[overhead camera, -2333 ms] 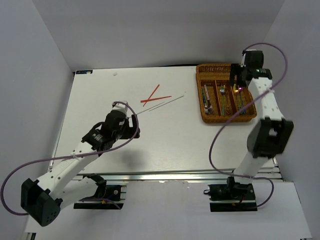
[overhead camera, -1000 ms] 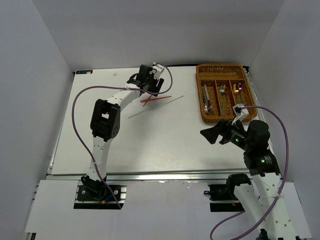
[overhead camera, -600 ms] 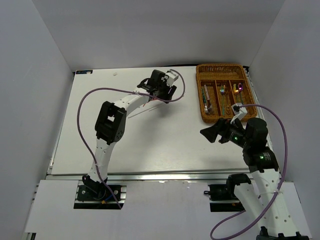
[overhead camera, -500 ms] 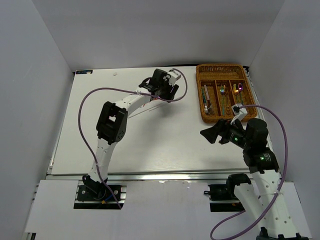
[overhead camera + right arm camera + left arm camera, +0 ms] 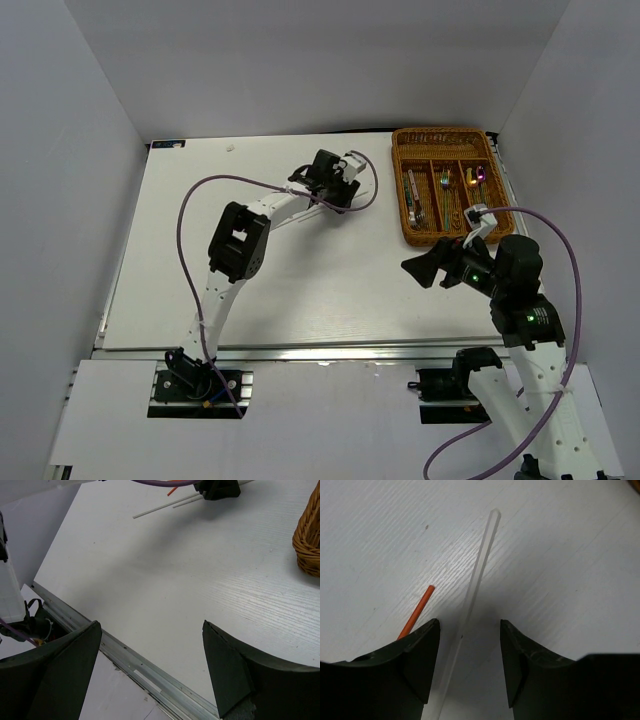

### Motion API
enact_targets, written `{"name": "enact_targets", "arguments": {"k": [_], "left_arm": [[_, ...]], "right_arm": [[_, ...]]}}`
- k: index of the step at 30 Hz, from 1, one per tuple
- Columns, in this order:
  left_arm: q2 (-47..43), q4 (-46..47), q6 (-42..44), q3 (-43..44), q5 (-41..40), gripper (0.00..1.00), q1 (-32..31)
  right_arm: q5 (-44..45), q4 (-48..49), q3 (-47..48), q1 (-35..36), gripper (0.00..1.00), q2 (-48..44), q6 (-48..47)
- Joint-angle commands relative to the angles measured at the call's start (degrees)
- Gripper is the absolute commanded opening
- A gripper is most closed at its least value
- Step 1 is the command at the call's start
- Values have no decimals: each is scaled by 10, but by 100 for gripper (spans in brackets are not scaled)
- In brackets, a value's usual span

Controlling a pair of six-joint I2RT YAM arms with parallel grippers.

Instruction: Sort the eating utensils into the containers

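My left gripper [image 5: 341,194] is open and low over the table at the far middle. In the left wrist view [image 5: 469,627] it straddles a thin silver chopstick [image 5: 479,575] that lies flat between its fingers. A red chopstick's tip [image 5: 418,610] lies just beside the left finger. The arm hides most of the chopsticks in the top view. The brown wicker tray [image 5: 445,238] stands at the far right with an iridescent spoon [image 5: 472,177], a fork [image 5: 443,184] and other cutlery [image 5: 412,196] in its long slots. My right gripper [image 5: 416,270] is open and empty, in front of the tray.
The right wrist view shows two silver chopsticks [image 5: 165,507] beside the left gripper [image 5: 217,487], the tray's corner [image 5: 310,535] at the right, and the table's metal front rail [image 5: 130,662]. White walls close in the table.
My left arm has swung from the table's left to the far middle and slid rightward over the chopsticks. My right arm has drawn back from above the tray to in front of it.
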Motion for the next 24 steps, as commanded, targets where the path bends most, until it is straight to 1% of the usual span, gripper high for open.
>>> {"name": "enact_targets", "arguments": {"k": [1,3,7,12,13,14,16,20,21,22,23,24], "left_arm": [[-8,16,-1,29,9,61,-12],[4,18,-3,32,4,60,-14],[23,4,-9,52,9,50,-15],[19,4,-9,35,10,44,-21],[20,2,-9,34,10,41,-20],[21,-5,-11,36,10,33,-20],[22,-12,-14,39,12,27,-20],[4,-14,-29,7,15,21,-26],[-2,-13,-33,-14,10,13,-28],[-9,-8,-46,-28,7,8,-31],[-23,-5,-53,-43,1,6,-37],[-33,1,-61,-59,-3,2,-40]], "right_arm": [[1,-2,19,5,86,-1,-12],[0,0,20,6,86,-1,-13],[1,0,19,8,86,-1,-14],[-2,2,23,9,84,1,-19],[2,-1,25,10,84,1,-20],[3,-3,26,9,84,1,-21],[2,-5,31,10,84,0,-22],[-9,-5,35,10,84,-1,-19],[-14,-3,36,10,84,-2,-19],[-14,-3,36,10,84,-2,-19],[-15,-3,37,10,84,-3,-20],[-16,-4,36,10,84,-4,-19]]}}
